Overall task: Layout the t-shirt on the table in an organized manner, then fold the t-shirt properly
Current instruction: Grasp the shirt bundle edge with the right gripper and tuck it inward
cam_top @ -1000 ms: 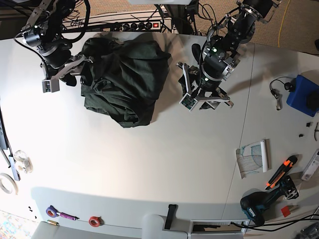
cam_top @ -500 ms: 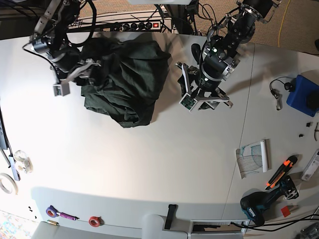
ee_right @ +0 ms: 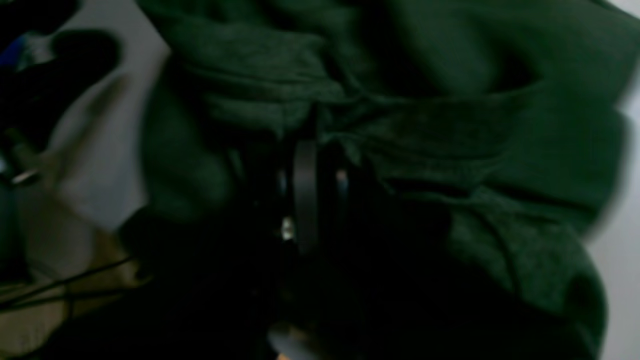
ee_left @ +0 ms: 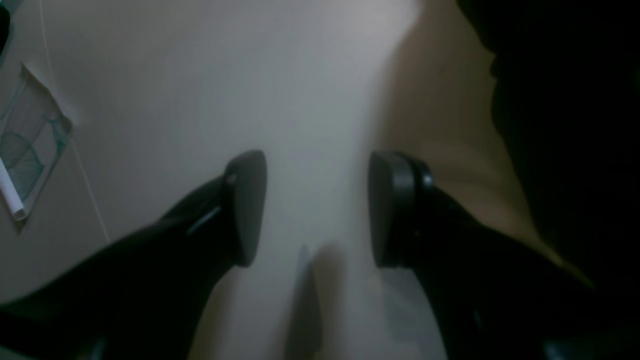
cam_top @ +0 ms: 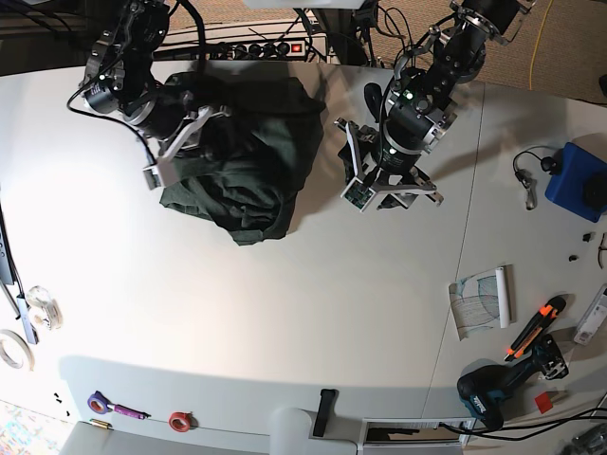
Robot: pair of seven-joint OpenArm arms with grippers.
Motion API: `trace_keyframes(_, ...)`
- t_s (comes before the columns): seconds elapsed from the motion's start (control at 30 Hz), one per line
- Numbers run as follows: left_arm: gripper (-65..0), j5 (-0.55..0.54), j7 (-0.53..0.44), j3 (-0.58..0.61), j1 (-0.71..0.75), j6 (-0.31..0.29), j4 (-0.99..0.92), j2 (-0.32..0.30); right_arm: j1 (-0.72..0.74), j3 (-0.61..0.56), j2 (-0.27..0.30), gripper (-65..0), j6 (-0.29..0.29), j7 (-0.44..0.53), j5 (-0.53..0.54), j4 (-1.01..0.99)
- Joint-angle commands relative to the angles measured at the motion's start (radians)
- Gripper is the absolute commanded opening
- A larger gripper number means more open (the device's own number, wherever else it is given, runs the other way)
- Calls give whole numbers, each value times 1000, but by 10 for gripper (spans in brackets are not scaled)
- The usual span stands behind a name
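T-shirt (cam_top: 248, 161): dark green, crumpled in 1 heap at the far left of the counter (cam_top: 285, 313). It is not laid out, and I can pick out no sleeve or hem.
Right arm: over the last second it has swung in from the heap's outer edge and now reaches across the top of it. The cloth on that side came inward with it, so the heap is tighter, not flatter.
Right claw (cam_top: 185, 142): buried in the cloth. In its wrist view the pads (ee_right: 305, 190) look clenched together with folds bunched around them, so I read it as grasping the T-shirt, though that view is dark and smeared.
Left claw (cam_top: 387, 194): unmoved, hovering just beside the heap's other edge. It is released, jaws apart over bare counter, holding nothing.
Clutter: a paper sheet (cam_top: 482, 301), a drill (cam_top: 498, 389) and an orange cutter (cam_top: 536, 327) lie at the near right, well apart from the work.
Stage: I judge we are only at the start of the layout, with 0 folds made.
Next: I would lift the pinched cloth to open the heap, then bring the left claw in for a 2nd edge.
Risk: a pinch through several layers would drag the whole bundle instead of spreading it.
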Motion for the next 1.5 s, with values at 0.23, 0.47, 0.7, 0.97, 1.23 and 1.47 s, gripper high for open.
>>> trace_keyframes(0.23,-337,7,-21,-3,-11,4,16,1,8,2,3,-650,42,-29,102,179)
trace_keyframes(0.47,-337,7,-22,-3,-11,4,16,0,-16,-86,3,-650,58,-37,125,180)
trace_keyframes(0.7,-337,7,-22,-3,-11,4,16,0,-25,-308,3,-650,59,-38,50,180)
trace_keyframes(0.97,-337,7,-22,-3,-11,4,16,0,-25,-436,3,-595,58,-34,-70,180)
trace_keyframes(1.23,-337,28,-46,-4,-20,14,16,0,-11,-433,3,-428,59,12,-71,180)
trace_keyframes(1.47,-357,-27,-50,-4,-99,33,16,0,87,-323,3,-429,56,125,-208,180)
